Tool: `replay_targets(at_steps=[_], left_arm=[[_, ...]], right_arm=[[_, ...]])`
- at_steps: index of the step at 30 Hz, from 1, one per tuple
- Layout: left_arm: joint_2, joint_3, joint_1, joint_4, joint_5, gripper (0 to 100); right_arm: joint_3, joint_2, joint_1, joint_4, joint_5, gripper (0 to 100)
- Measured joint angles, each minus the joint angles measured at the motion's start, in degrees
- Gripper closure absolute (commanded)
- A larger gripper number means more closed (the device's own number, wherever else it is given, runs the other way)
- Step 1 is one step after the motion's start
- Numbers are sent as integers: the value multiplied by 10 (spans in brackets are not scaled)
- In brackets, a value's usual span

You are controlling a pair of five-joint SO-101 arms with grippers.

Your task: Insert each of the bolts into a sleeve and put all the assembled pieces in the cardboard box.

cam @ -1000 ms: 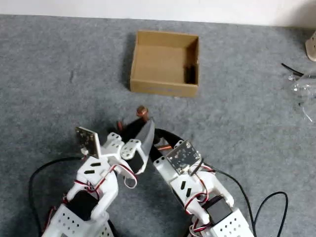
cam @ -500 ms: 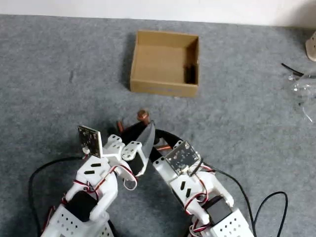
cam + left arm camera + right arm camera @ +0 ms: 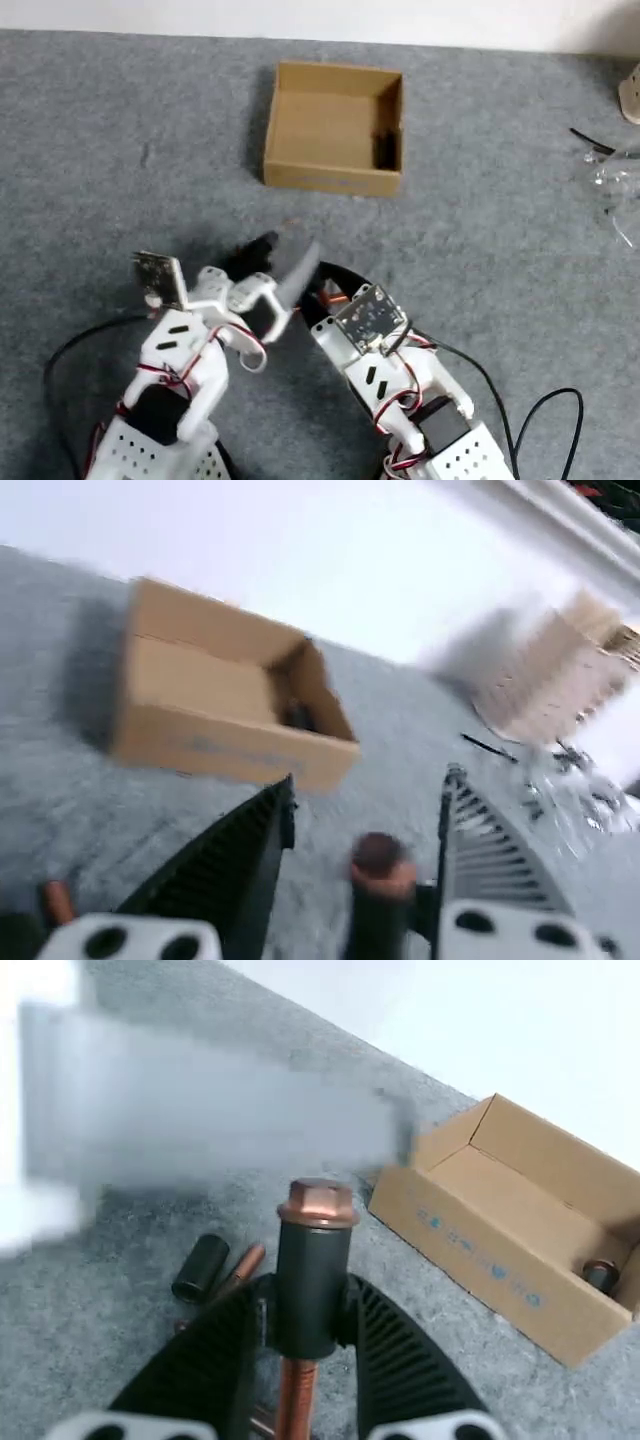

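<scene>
My right gripper (image 3: 305, 1295) is shut on a black sleeve (image 3: 308, 1280) with a copper bolt (image 3: 318, 1203) through it, held upright above the carpet. In the left wrist view the same piece (image 3: 378, 880) stands between the spread fingers of my open left gripper (image 3: 370, 777), close to one finger. On the carpet beyond lie a loose black sleeve (image 3: 200, 1268) and a loose copper bolt (image 3: 240, 1265). The cardboard box (image 3: 335, 175) sits farther back with one assembled piece (image 3: 384, 150) in its right corner. From above, the left gripper (image 3: 280, 258) is a blur near the right arm's tip.
Grey carpet covers the table. Clear plastic and thin black cables (image 3: 610, 170) lie at the far right, and a pale object (image 3: 630, 92) sits at the right edge. A white wall runs along the back. The two arms stand close together at the front.
The left arm has swung leftward and its gripper is blurred with motion. The bolt head that showed from above is now lost in that blur. The right arm has kept still.
</scene>
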Motion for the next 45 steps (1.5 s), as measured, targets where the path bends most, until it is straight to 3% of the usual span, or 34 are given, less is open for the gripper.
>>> replay_targets(at_steps=[6,10,12,17,24,34,37,42,45], left_arm=[[0,-20,-120,0,84,784],[0,-20,-137,0,87,931],[0,-20,-137,0,59,1000],[-5,-2,-112,-37,-55,993],[0,36,-48,-62,-94,993],[0,34,-120,113,-192,993],[0,33,-143,164,-256,993],[0,33,-148,186,-389,993],[0,33,-156,186,-404,993]], right_arm=[[0,0,14,0,0,994],[0,0,14,0,0,994],[0,0,14,0,0,994],[0,0,14,0,0,994],[0,0,29,0,0,994],[0,0,83,0,1,994],[0,0,86,0,1,994],[0,0,86,0,1,994],[0,0,86,0,1,994]])
